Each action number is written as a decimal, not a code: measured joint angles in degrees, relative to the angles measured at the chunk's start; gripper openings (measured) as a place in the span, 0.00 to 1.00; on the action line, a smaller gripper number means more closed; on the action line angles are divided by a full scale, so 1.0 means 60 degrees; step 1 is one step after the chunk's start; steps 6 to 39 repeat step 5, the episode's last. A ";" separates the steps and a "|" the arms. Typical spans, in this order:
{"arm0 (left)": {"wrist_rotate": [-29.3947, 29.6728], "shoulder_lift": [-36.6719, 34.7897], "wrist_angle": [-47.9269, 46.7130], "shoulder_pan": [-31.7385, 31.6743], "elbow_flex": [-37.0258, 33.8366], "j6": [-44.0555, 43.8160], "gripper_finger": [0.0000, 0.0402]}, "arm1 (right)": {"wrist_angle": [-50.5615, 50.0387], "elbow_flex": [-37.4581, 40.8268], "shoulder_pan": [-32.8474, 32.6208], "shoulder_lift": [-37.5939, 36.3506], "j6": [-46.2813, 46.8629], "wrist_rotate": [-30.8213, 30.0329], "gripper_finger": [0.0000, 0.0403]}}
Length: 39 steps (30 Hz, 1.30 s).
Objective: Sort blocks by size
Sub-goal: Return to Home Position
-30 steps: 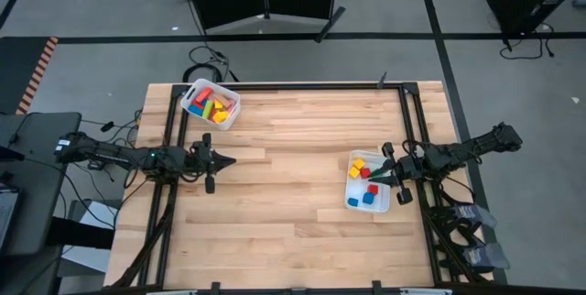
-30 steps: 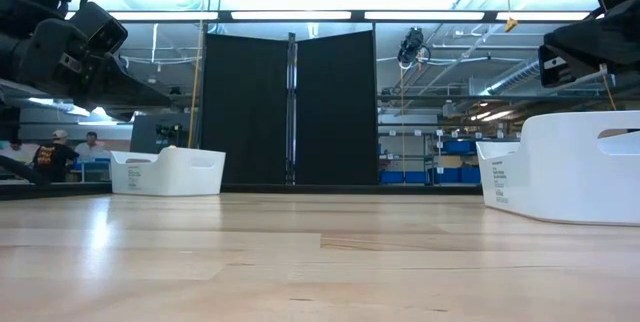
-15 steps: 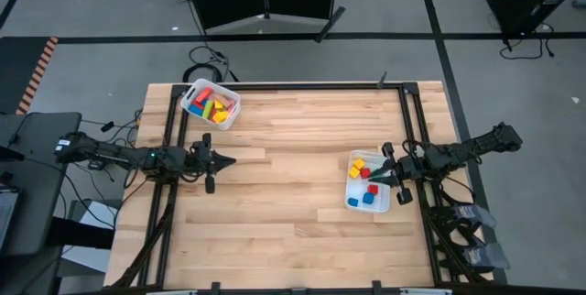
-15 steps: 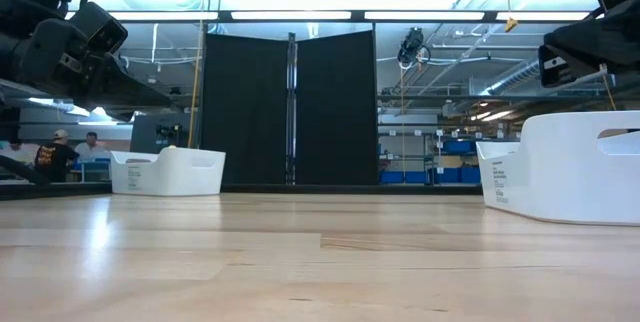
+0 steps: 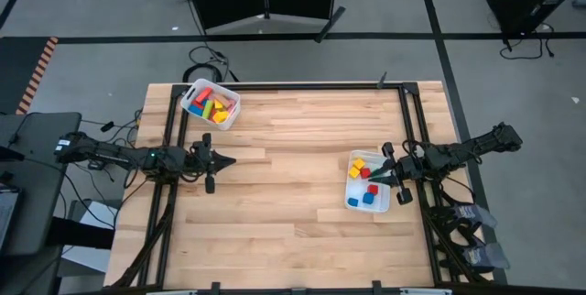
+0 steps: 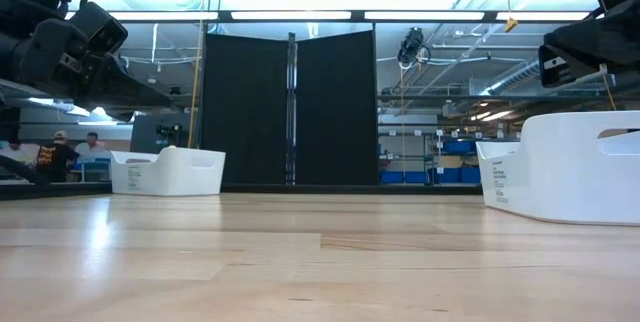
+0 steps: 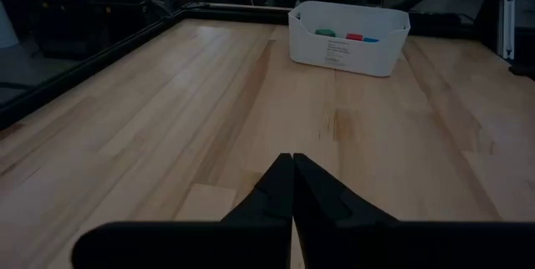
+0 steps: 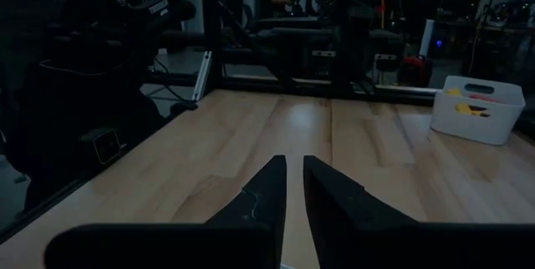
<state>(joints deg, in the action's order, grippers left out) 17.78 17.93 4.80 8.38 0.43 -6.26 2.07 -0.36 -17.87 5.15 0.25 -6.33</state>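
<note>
Two slim, dark, jointed arms (image 5: 110, 151), a thin black cable (image 5: 117, 126) looping off the left one. The left claw (image 5: 226, 159) and right claw (image 5: 374, 179) each end in two dark, tapering, wedge-shaped fingers (image 7: 269, 192); what may be a small green light (image 5: 151, 155) dots the left arm

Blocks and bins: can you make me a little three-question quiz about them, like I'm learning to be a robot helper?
1. True or false: some blocks lie loose on the table.
2. Which is nearest the right gripper? A: the white bin of cubes; B: the white bin of long bars; C: the black screen beyond the table.
3. Fill in: the left gripper's fingers are ___ (open or shut).

Key: 1 false, every block seen is inside a bin; 2 A; 3 shut.
</note>
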 joint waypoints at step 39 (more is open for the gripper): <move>0.0000 0.0003 0.0000 0.0000 0.0000 0.0000 0.03 | 0.0000 0.0000 0.0000 0.0000 0.0000 0.0000 0.14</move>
